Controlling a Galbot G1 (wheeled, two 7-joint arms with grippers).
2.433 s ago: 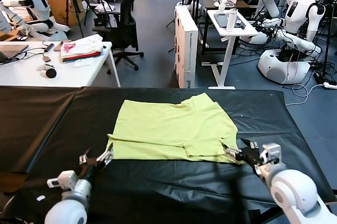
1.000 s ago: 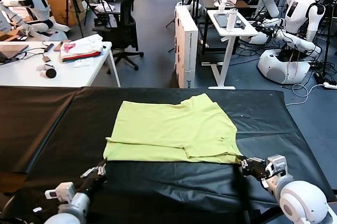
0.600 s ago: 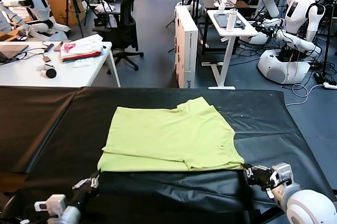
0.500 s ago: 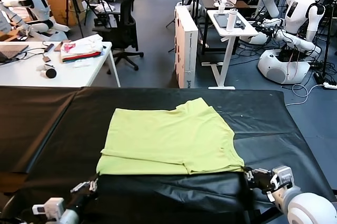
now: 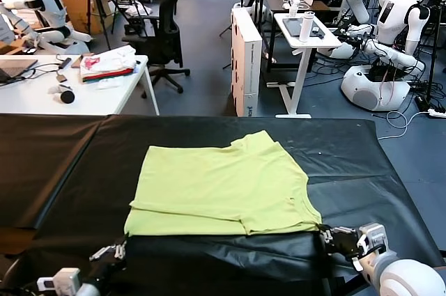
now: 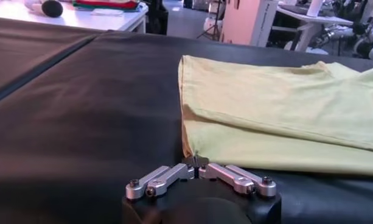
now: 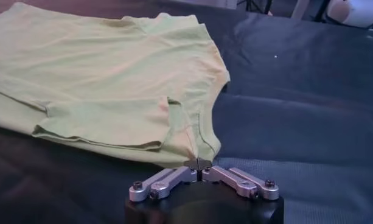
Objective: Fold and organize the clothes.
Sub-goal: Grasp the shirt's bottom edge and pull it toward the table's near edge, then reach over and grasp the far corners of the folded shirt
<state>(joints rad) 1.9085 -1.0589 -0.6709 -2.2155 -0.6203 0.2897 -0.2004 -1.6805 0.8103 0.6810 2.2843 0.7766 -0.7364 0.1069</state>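
Observation:
The clothes are one lime yellow-green T-shirt [image 5: 223,188], lying flat and folded over on the black table cover, a folded side edge toward me. My left gripper [image 5: 115,249] sits at the shirt's near left corner. In the left wrist view the T-shirt [image 6: 277,115] ends right at the left gripper [image 6: 196,161], whose tips are together with a sliver of cloth pinched. My right gripper [image 5: 326,233] is at the near right corner. The right wrist view shows the T-shirt [image 7: 101,85] running down to the right gripper [image 7: 198,163], tips shut at the collar corner.
The black table cover [image 5: 63,170] spreads wide to both sides of the shirt. Behind it stand a white desk [image 5: 42,97] with a white-pink-red cloth pile [image 5: 108,65], an office chair [image 5: 164,31], a white cabinet [image 5: 245,59] and other robots [image 5: 390,24].
The T-shirt has slid toward me and a little to the left. Both grippers have drawn back toward the table's near edge with its near corners.

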